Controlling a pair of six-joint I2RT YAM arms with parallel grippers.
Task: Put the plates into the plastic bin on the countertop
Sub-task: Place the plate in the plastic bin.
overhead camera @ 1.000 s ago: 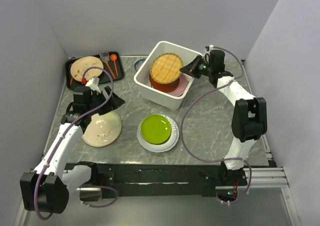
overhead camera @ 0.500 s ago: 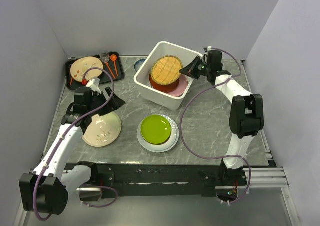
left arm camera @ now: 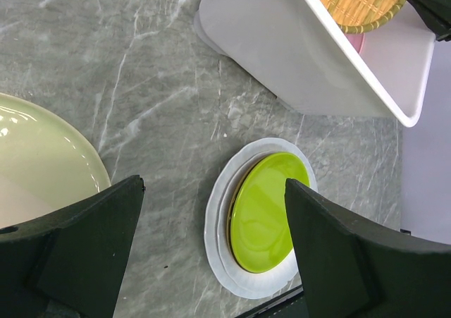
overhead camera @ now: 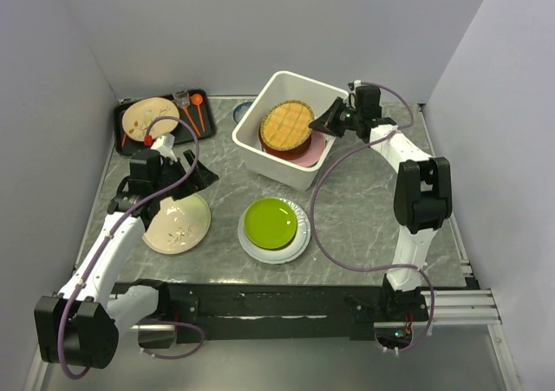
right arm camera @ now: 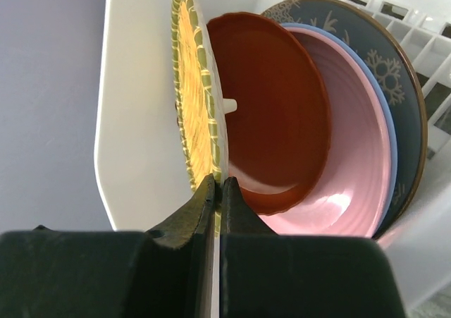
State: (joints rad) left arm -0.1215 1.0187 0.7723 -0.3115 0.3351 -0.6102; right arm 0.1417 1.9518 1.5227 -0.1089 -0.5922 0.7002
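The white plastic bin (overhead camera: 263, 161) stands at the back middle of the marble countertop (overhead camera: 364, 209). My right gripper (overhead camera: 329, 120) is shut on the rim of the woven yellow plate (overhead camera: 286, 123), holding it tilted over the bin. In the right wrist view the woven plate (right arm camera: 194, 113) stands on edge to the left of a red plate (right arm camera: 278, 131), a pink plate (right arm camera: 359, 177), a light blue rim and a grey plate (right arm camera: 394, 71) with white snowflakes. A lime green plate (overhead camera: 270, 222) lies on a white plate (overhead camera: 299, 244) at the front middle. My left gripper (overhead camera: 189, 176) is open and empty, above the edge of a cream plate (overhead camera: 176, 226).
A flat black tray (overhead camera: 127, 109) at the back left holds a cream plate (overhead camera: 149, 119) and red-orange utensils (overhead camera: 196, 107). A small dark-blue-rimmed dish (overhead camera: 242, 110) sits to the left of the bin. Grey walls close in left, back and right.
My right gripper has moved left and lowered the woven yellow plate further into the bin. The left arm has barely moved.
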